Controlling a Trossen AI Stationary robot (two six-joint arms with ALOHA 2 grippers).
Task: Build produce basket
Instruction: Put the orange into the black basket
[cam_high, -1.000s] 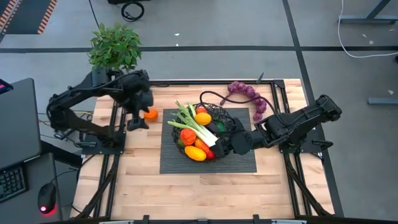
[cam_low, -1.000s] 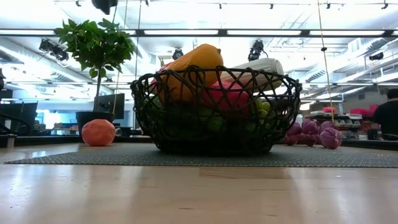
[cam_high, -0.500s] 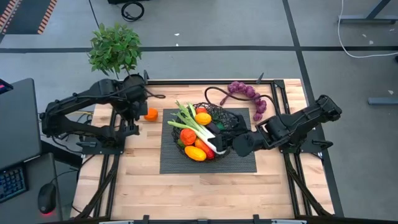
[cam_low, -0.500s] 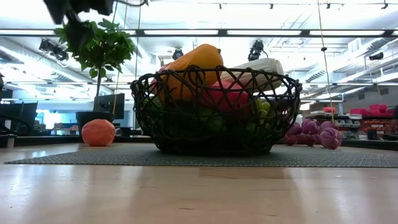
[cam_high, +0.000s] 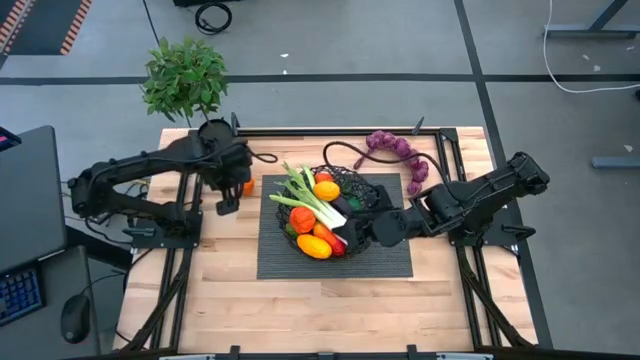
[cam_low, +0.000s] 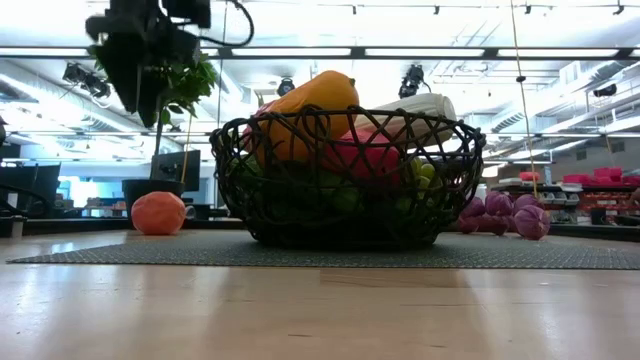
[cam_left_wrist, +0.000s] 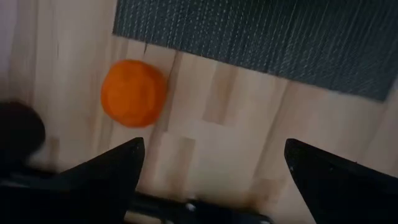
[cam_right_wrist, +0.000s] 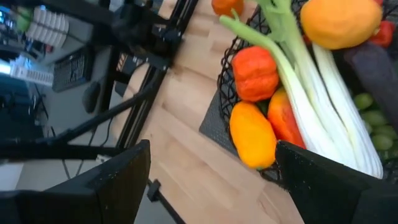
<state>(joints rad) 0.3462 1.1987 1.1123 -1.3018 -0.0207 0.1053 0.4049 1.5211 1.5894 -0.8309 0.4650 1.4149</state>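
With my left gripper (cam_left_wrist: 208, 180) spread wide and empty above the orange fruit (cam_left_wrist: 134, 93) at upper left, I could nudge it rolling.

Two dark robot arms

The left arm (cam_high: 140, 175) and the right arm (cam_high: 480, 195) are black, with thick rounded joints; each wrist view shows two dark, pointed fingers (cam_left_wrist: 106, 171) of matte finish.

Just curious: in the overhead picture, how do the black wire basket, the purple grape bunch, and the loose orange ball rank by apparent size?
1. Black wire-mesh basket
2. Purple grape bunch
3. Round orange fruit, partly hidden by the left arm
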